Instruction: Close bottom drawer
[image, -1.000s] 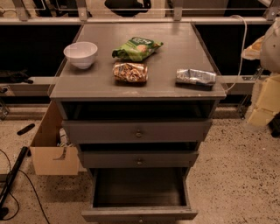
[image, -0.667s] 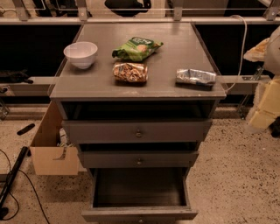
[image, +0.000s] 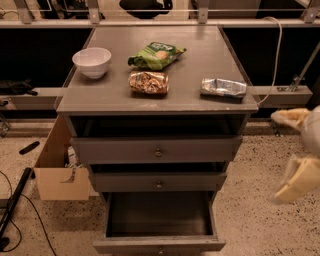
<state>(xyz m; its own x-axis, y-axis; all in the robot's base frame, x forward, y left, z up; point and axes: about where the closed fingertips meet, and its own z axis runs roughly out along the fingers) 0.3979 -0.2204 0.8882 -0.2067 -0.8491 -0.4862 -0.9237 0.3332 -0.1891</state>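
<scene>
— Where is the hand?
— The hand (image: 281, 157) is at the right edge, apart from the drawers. It is spread open and holds nothing.
— And the bottom drawer?
— The bottom drawer (image: 159, 245) is left of the hand, lowest and nearest. It is pulled far out, and its dark inside shows.
— What is on the counter (image: 200, 55)?
— A white bowl (image: 92, 61) on the left, a green bag (image: 156, 54), a brown bag (image: 148, 82) and a shiny packet (image: 223, 87) on the right.

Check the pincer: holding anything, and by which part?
Nothing held. The pincer hangs open at the right edge, apart from the bottom drawer, which stands pulled out.
</scene>
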